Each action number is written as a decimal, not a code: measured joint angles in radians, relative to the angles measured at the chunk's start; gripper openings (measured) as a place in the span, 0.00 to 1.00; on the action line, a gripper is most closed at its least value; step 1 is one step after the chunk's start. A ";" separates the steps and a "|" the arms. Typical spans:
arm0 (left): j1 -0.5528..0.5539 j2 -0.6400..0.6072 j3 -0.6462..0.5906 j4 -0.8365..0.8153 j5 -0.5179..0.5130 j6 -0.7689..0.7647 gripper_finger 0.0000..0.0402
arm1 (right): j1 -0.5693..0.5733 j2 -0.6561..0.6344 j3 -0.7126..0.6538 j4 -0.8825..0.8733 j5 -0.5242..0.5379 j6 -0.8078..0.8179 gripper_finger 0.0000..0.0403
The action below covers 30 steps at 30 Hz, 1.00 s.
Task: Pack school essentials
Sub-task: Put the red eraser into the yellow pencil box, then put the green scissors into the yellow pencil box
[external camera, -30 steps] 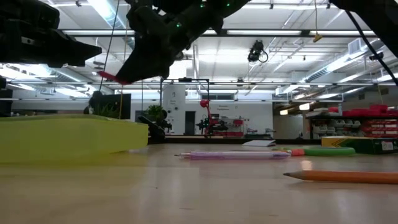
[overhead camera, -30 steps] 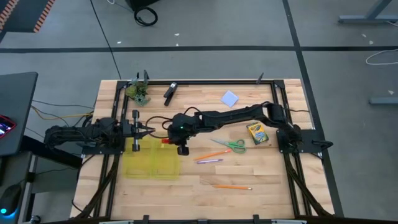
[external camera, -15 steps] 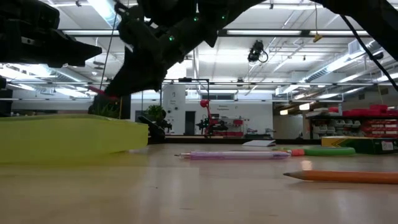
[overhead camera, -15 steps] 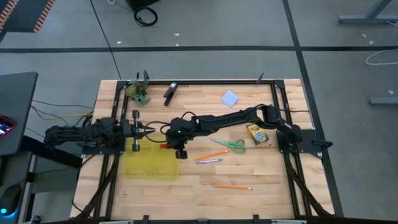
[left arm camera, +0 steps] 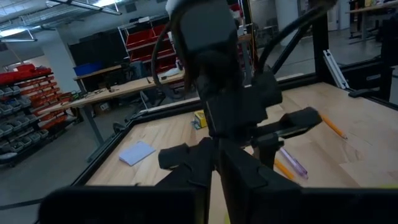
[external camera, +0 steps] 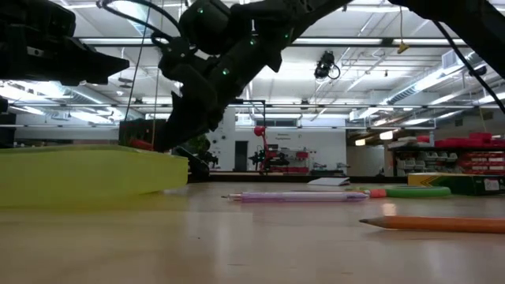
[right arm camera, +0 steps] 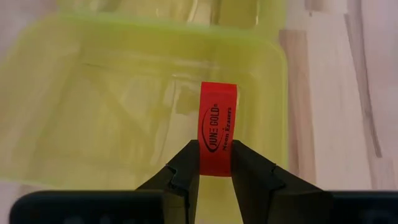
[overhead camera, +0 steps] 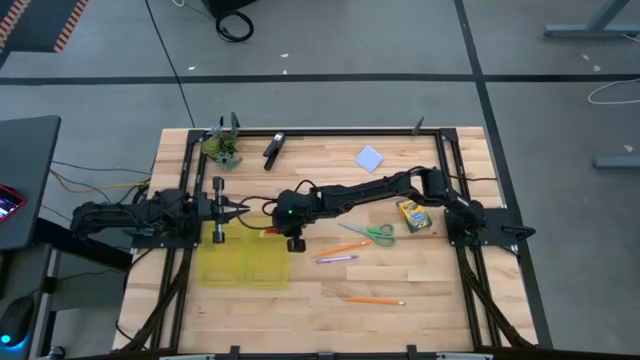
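Right gripper [right arm camera: 215, 163] pinches red eraser [right arm camera: 217, 137] over yellow box.

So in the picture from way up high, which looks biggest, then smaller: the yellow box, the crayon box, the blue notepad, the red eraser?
1. yellow box, by far the largest.
2. crayon box and blue notepad: they look about alike, so no ranking.
3. red eraser, a tiny speck between the right gripper's fingers over the box.

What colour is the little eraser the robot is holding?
Red, with black writing. The eraser shows best in the right wrist view.
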 joint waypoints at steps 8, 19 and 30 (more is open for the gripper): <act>0.000 0.000 0.000 0.000 0.000 0.000 0.09 | -0.011 0.000 -0.028 0.003 0.023 0.004 0.23; 0.000 0.000 0.000 0.000 0.000 0.000 0.09 | -0.013 0.000 -0.028 -0.004 0.024 0.004 0.25; 0.000 0.000 0.000 0.000 0.000 0.000 0.08 | -0.013 0.000 -0.028 -0.004 0.024 0.004 0.28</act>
